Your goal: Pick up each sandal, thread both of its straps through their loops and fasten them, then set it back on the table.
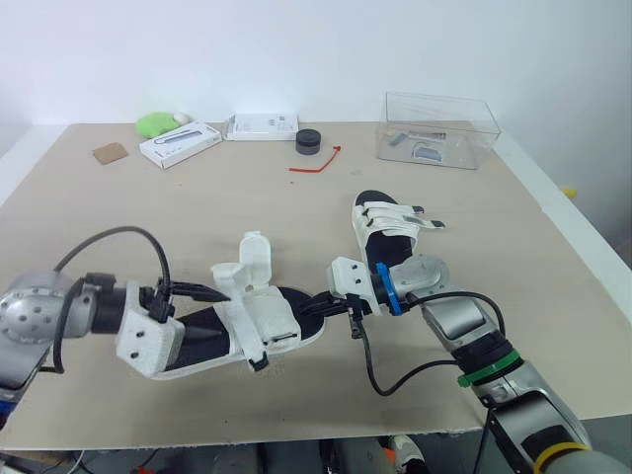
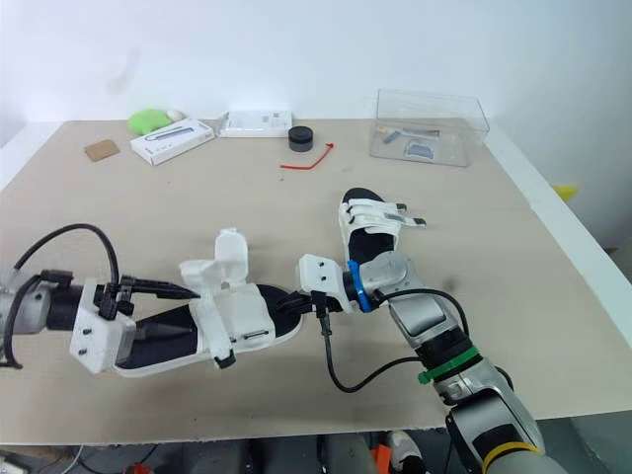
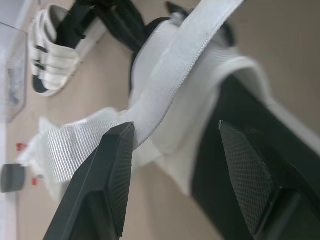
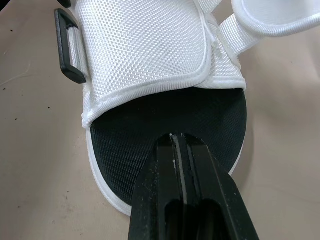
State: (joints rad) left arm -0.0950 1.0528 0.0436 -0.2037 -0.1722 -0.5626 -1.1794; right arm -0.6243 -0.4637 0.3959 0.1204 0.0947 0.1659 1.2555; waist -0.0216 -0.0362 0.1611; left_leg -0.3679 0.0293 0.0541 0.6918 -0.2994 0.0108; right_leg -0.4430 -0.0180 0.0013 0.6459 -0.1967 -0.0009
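Sandal [image 1: 247, 318] with loose straps lay near the table's [image 1: 118, 217] front edge, a second sandal and a red tie behind it before the far-edge boxes [image 1: 179, 143], whose print was too small to read. Left gripper [image 3: 176, 131] stood half open astride a white strap [image 3: 165, 90]; right gripper's [image 4: 178, 137] fingers were pressed together, empty, tips at the sandal's black toe end.

Near sandal [image 1: 247, 316] lies front-centre on table [image 1: 118, 227], toe to the rt. Left gripper [image 1: 212, 293] at its heel end, right gripper [image 1: 316, 304] at its toe end. Far sandal [image 1: 390, 229] behind, to the rt. Along back edge, L to R: card square [image 1: 111, 152], soft lump [image 1: 156, 123], first carton [image 1: 180, 144], second carton [image 1: 261, 126], puck [image 1: 308, 141], plastic box [image 1: 437, 130]. Tie [image 1: 316, 163] just in front of puck.
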